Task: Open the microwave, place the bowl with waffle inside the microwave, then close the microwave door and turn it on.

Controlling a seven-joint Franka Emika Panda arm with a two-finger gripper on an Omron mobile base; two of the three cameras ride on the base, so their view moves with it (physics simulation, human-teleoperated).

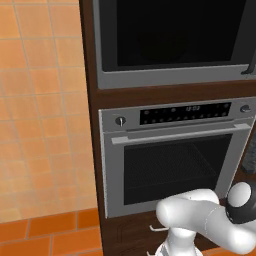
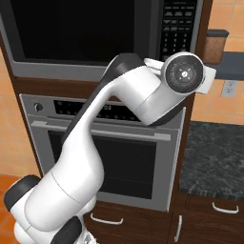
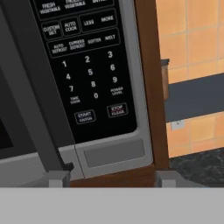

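Microwave: we saw the microwave [image 1: 172,42] built into the brown cabinet, above the oven [image 1: 172,160]; its door [image 2: 71,33] was a black glass panel in a grey frame, lying flush with that frame.
Keypad: in the hand view we looked straight at the keypad [image 3: 89,65], with number keys and, low down, the start key [image 3: 84,117] and the stop key [image 3: 117,110] side by side.
Gripper: the gripper [image 3: 111,179] was up at the microwave's right side, by the keypad, with the two fingertips [image 3: 58,178] low in the hand view, set well apart and nothing between them.
Arm: in the right base view we saw it bent up across the oven front, wrist level with the microwave's lower edge.
Bowl: we could not tell where it was.
Counter: a dark counter [image 2: 214,157] sat right of the oven, a jar [image 2: 215,46] on a shelf above.
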